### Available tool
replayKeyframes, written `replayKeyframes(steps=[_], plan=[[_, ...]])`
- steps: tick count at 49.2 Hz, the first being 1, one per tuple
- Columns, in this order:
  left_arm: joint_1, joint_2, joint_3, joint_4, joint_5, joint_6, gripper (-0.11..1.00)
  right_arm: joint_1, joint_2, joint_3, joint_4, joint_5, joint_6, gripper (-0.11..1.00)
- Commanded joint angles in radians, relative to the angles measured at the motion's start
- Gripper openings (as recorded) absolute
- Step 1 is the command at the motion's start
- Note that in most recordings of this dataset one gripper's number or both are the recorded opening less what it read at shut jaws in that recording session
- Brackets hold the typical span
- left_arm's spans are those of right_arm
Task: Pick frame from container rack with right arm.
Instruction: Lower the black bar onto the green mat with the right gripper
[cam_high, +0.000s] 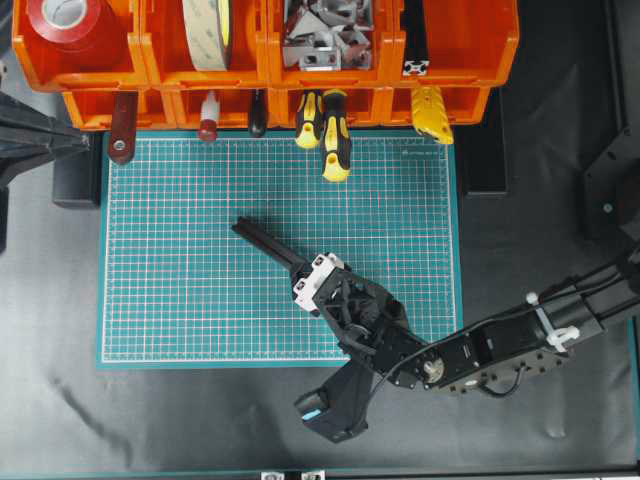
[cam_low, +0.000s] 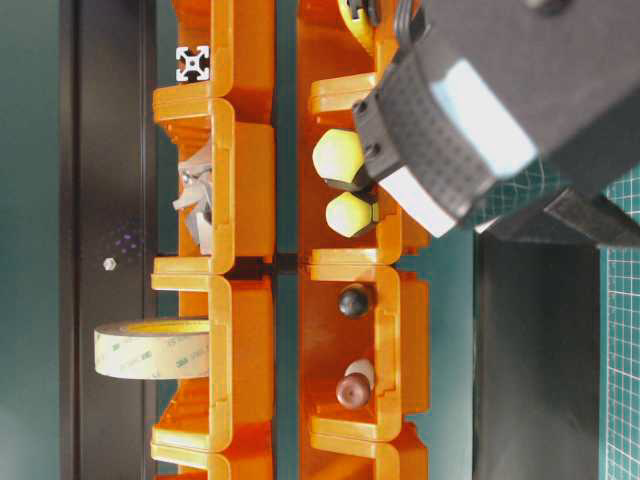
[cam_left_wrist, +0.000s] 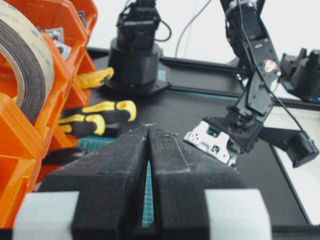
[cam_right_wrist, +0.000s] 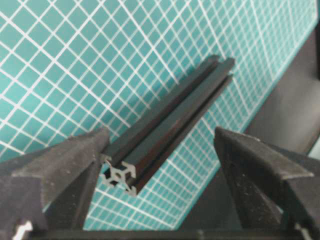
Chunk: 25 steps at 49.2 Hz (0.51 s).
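Your right claw (cam_right_wrist: 160, 165) stands open over the green mat (cam_high: 180, 250), its two black fingers (cam_right_wrist: 65, 160) spread to either side of the frame (cam_right_wrist: 170, 125). The frame lies flat on the mat; its pale cut end sits between the fingers, close to the left one, with a clear gap to the right one. From overhead, the frame (cam_high: 268, 243) runs diagonally near the mat's middle, pointing toward the far left corner of the desk, and its near end is hidden under the white claw blocks. The rack (cam_high: 460, 45) lines the desk's far edge, well apart from the frame. A second bar (cam_high: 414, 40) sits in its far right bin. Your left claw (cam_left_wrist: 148, 165) is closed, fingers pressed together, gripping nothing.
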Motion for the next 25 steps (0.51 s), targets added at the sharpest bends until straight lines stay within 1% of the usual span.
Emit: replayKeyframes(steps=[1, 4, 7, 15, 19, 22, 25], plan=[[-0.002, 0.005, -0.009, 0.003, -0.005, -0.002, 0.0, 0.008, -0.021, -0.003, 0.02, 0.009, 0.003, 0.82], [-0.002, 0.005, -0.008, 0.003, -0.005, -0.002, 0.0, 0.011, -0.025, 0.002, 0.041, 0.009, 0.003, 0.82], [-0.003, 0.003, -0.008, 0.003, -0.005, -0.002, 0.0, 0.017, -0.025, 0.005, 0.075, 0.006, 0.005, 0.82], [-0.006, 0.003, -0.008, 0.003, -0.005, -0.002, 0.0, 0.032, -0.028, 0.008, 0.206, -0.002, 0.02, 0.83], [-0.006, 0.002, -0.005, 0.003, -0.005, -0.002, 0.0, 0.034, -0.032, 0.011, 0.255, -0.017, 0.04, 0.83], [-0.006, 0.003, -0.002, 0.003, -0.005, -0.002, 0.0, 0.035, -0.04, 0.015, 0.275, -0.029, 0.061, 0.84], [-0.006, 0.003, 0.002, 0.003, -0.006, -0.002, 0.0, 0.034, -0.044, 0.02, 0.276, -0.032, 0.089, 0.84]])
